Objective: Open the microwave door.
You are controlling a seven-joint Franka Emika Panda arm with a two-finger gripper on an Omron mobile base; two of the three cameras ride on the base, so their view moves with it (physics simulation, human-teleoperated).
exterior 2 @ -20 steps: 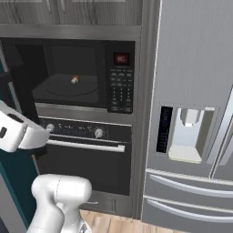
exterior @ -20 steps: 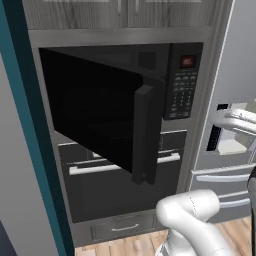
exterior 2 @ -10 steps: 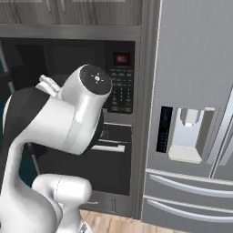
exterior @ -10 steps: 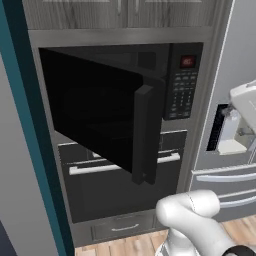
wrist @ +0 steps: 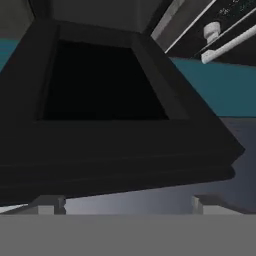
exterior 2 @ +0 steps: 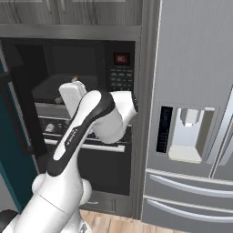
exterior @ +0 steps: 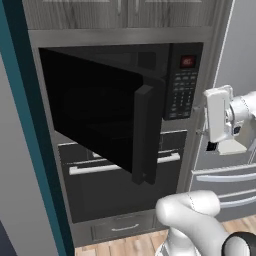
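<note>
Swinging wide already: microwave door (exterior: 95, 120) stands well out from the microwave (exterior: 182, 80), handle bar (exterior: 142, 135) leading. Gripper (wrist: 125, 202) spread, holding nothing; I'd pull clear without clipping the door.

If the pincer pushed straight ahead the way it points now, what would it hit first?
Most likely the microwave door: in the hand view its black panel and frame lie straight ahead of the open pincer. How far off it is cannot be judged.
</note>
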